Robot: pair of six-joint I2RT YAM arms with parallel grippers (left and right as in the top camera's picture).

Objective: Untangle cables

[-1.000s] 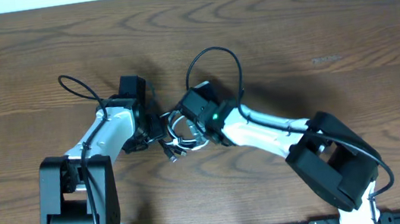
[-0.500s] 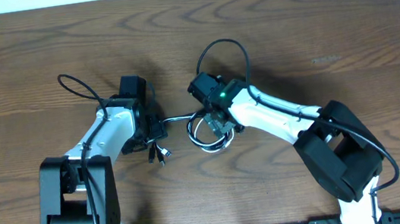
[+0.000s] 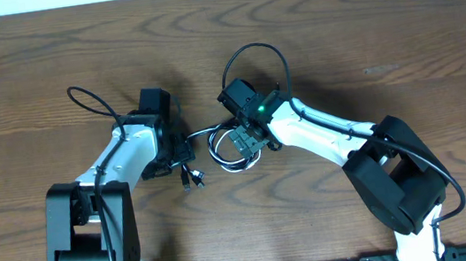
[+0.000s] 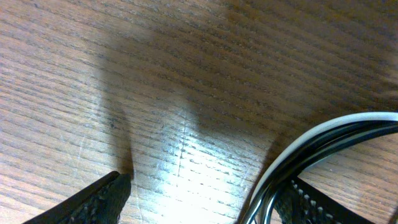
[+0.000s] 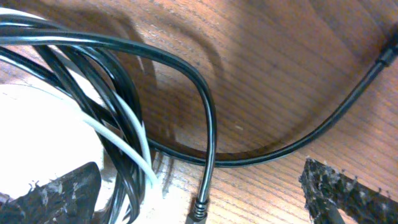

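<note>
The cables are a small tangle of thin black cords and one white cord (image 3: 221, 159) on the wooden table between my two arms. Their plug ends (image 3: 193, 180) lie just below my left gripper (image 3: 180, 151). In the left wrist view my left gripper (image 4: 205, 190) is open, and the white and black cords (image 4: 311, 142) run along the inside of its right finger. My right gripper (image 3: 243, 140) hangs over the loop. In the right wrist view my right gripper (image 5: 202, 183) is open, with the black cords (image 5: 208, 124), the white cord (image 5: 134, 134) and one plug end (image 5: 198, 211) between its fingers.
The thick black wires of the arms (image 3: 251, 57) arc above the wrists. The brown wooden table (image 3: 380, 23) stretches all around. The arm bases stand at the front edge.
My right gripper swung up and right, dragging the cable loop away from the left gripper, then eased back left. The left arm stayed put, with the plug ends beside it.
</note>
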